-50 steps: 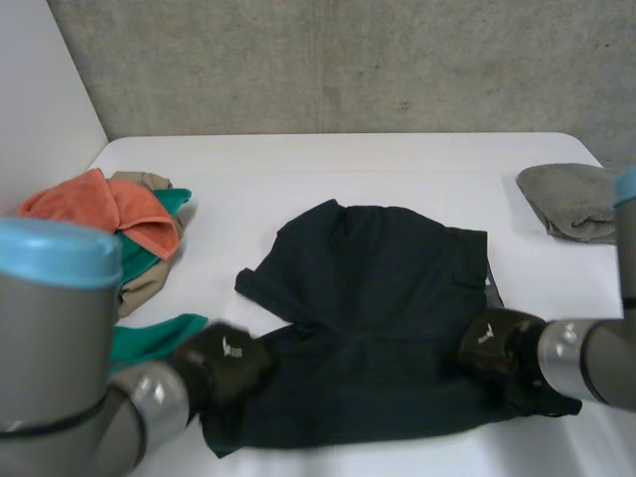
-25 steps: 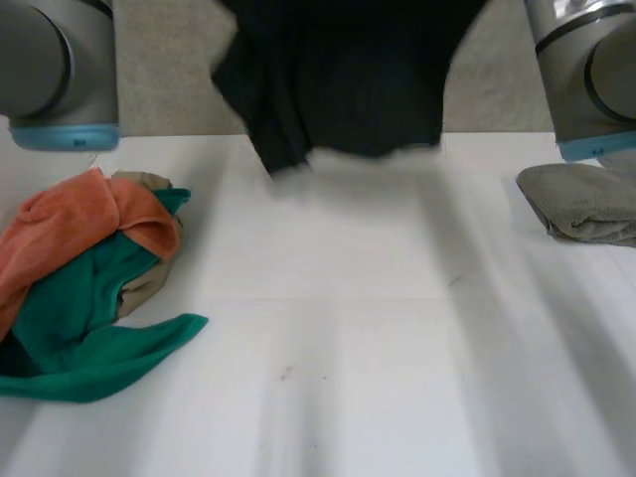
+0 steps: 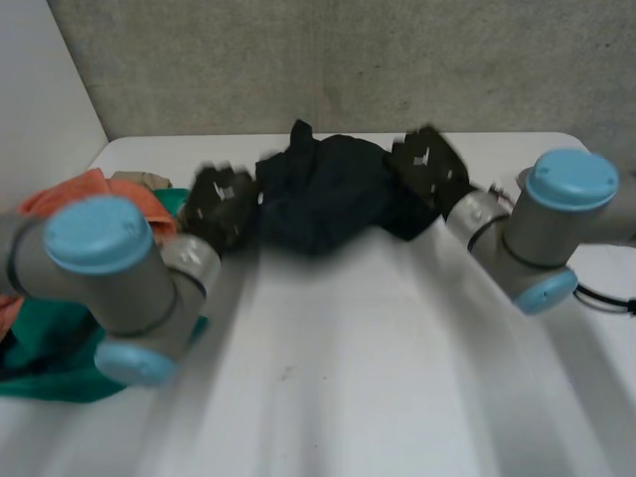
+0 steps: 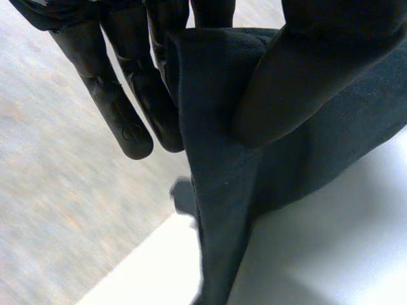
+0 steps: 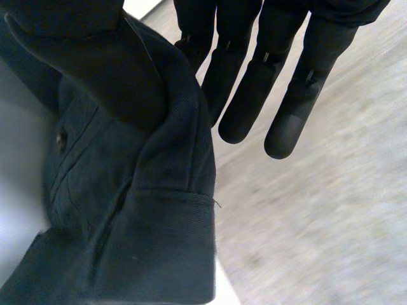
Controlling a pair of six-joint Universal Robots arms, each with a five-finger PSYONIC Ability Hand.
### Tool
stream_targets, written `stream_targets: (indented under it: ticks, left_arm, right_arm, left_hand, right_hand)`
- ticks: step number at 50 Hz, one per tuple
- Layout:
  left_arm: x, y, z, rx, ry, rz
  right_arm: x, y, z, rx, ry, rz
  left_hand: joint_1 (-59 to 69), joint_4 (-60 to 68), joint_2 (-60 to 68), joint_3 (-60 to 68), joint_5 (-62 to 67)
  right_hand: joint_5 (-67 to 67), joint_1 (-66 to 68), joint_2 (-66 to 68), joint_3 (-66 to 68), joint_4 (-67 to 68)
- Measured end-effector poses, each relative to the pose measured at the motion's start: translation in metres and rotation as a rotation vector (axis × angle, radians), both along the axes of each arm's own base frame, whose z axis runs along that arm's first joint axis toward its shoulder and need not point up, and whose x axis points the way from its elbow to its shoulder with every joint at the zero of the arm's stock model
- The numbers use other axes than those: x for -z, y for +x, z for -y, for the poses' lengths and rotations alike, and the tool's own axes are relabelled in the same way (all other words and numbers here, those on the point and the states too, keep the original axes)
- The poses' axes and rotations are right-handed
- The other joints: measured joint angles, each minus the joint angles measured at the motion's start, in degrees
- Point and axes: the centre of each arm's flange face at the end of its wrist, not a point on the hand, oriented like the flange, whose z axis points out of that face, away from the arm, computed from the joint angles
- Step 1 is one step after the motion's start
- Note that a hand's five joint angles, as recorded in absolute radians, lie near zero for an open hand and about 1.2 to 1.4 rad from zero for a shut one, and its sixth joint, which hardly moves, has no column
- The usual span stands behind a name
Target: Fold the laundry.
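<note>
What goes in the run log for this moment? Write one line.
left hand: pinching dark garment | right hand: pinching its other side | dark garment: bunched between hands | fold: not yet done

white desk (image 3: pixel 348 378): near and middle stretch bare, open to pass. far middle blocked by bunched black cloth garment (image 3: pixel 328 194), pinched between left hand (image 3: pixel 221 204) and right hand (image 3: pixel 429 164). heap of orange, teal and tan cloths (image 3: pixel 40 338) crowds the left edge, beside the left arm (image 3: pixel 109 263). grey concrete wall (image 3: pixel 348 60) close behind far edge.
</note>
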Motion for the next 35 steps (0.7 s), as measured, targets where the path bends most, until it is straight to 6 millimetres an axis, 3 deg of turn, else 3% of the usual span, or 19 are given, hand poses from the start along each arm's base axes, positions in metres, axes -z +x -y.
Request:
stream_targets:
  ticks: [1, 4, 9, 19, 29, 35]
  left_arm:
    - [0.016, 0.000, -0.009, 0.007, 0.035, 0.042]
    - [0.036, 0.001, -0.025, 0.016, 0.075, 0.117]
    - [0.035, 0.005, -0.044, 0.016, 0.083, 0.185]
    - [0.000, 0.024, -0.093, 0.067, 0.159, 0.303]
    - [-0.022, 0.058, -0.177, 0.242, 0.508, 0.554]
    - [-0.033, 0.061, -0.201, 0.304, 0.651, 0.600]
  right_arm:
    - [0.014, -0.001, -0.004, 0.000, 0.033, -0.034]
    - [0.036, -0.005, -0.016, 0.000, 0.092, -0.114]
    - [0.046, -0.011, -0.035, -0.003, 0.164, -0.207]
    - [0.023, -0.031, -0.093, 0.002, 0.374, -0.389]
    - [0.003, -0.083, -0.183, -0.004, 0.706, -0.788]
    - [-0.002, -0.093, -0.198, -0.022, 0.715, -0.841]
  left_hand:
    - [0.00, 0.00, 0.00, 0.00, 0.00]
    - [0.00, 0.00, 0.00, 0.00, 0.00]
    - [0.00, 0.00, 0.00, 0.00, 0.00]
    - [0.00, 0.00, 0.00, 0.00, 0.00]
    - [0.00, 0.00, 0.00, 0.00, 0.00]
    - [0.00, 0.00, 0.00, 0.00, 0.00]
  right_hand:
    - [0.00, 0.00, 0.00, 0.00, 0.00]
    - [0.00, 0.00, 0.00, 0.00, 0.00]
    - [0.00, 0.00, 0.00, 0.00, 0.00]
    - [0.00, 0.00, 0.00, 0.00, 0.00]
    - [0.00, 0.00, 0.00, 0.00, 0.00]
    - [0.00, 0.00, 0.00, 0.00, 0.00]
